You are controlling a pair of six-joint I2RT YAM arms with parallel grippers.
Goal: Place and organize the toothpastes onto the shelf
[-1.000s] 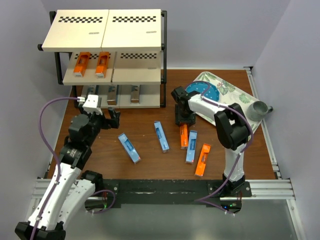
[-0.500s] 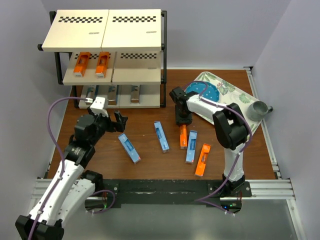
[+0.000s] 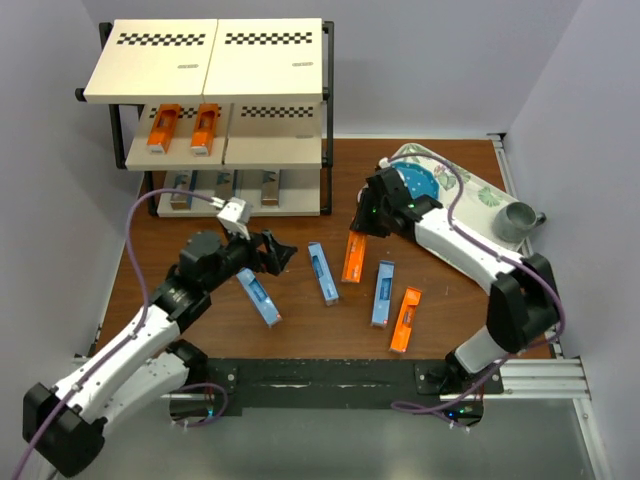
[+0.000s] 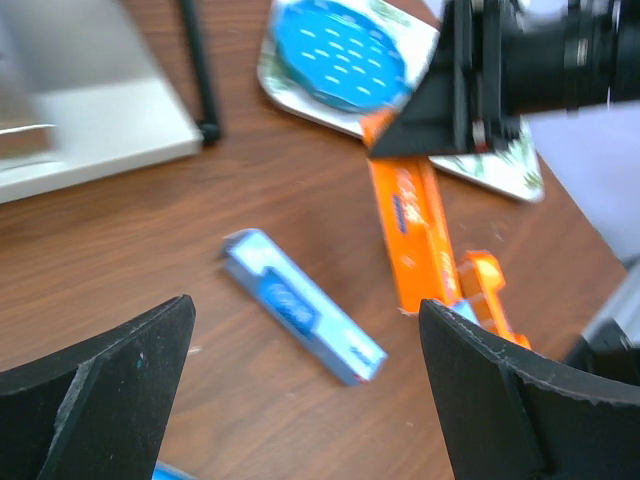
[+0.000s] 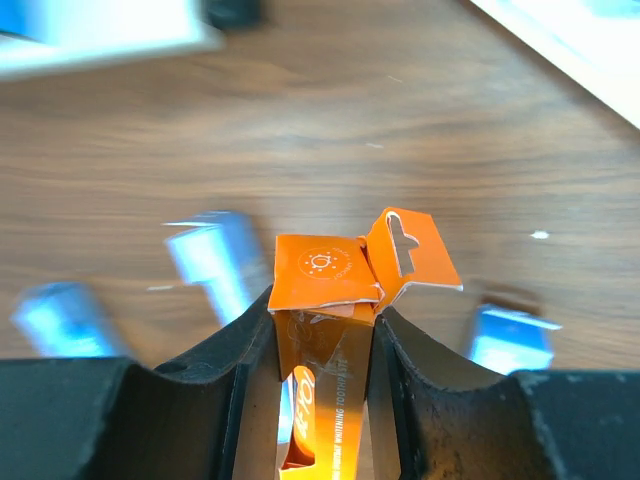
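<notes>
My right gripper (image 3: 366,222) is shut on an orange toothpaste carton (image 3: 354,257) (image 5: 330,330) and holds it above the table, right of the shelf (image 3: 215,70). My left gripper (image 3: 278,252) is open and empty, above the table between two light blue cartons (image 3: 258,295) (image 3: 322,272); the second shows in the left wrist view (image 4: 300,305). Another light blue carton (image 3: 383,294) and an orange one (image 3: 405,319) lie at the front right. Two orange cartons (image 3: 163,128) (image 3: 206,128) sit on the shelf's middle board. Silver-grey cartons (image 3: 225,188) lie on the bottom board.
A floral tray (image 3: 470,185) with a blue plate (image 3: 412,185) and a grey cup (image 3: 518,218) stands at the back right. Walls close in on both sides. A black rail (image 3: 330,380) runs along the near edge.
My right gripper has lifted the orange carton off the table. My left gripper has moved right, toward the light blue cartons.
</notes>
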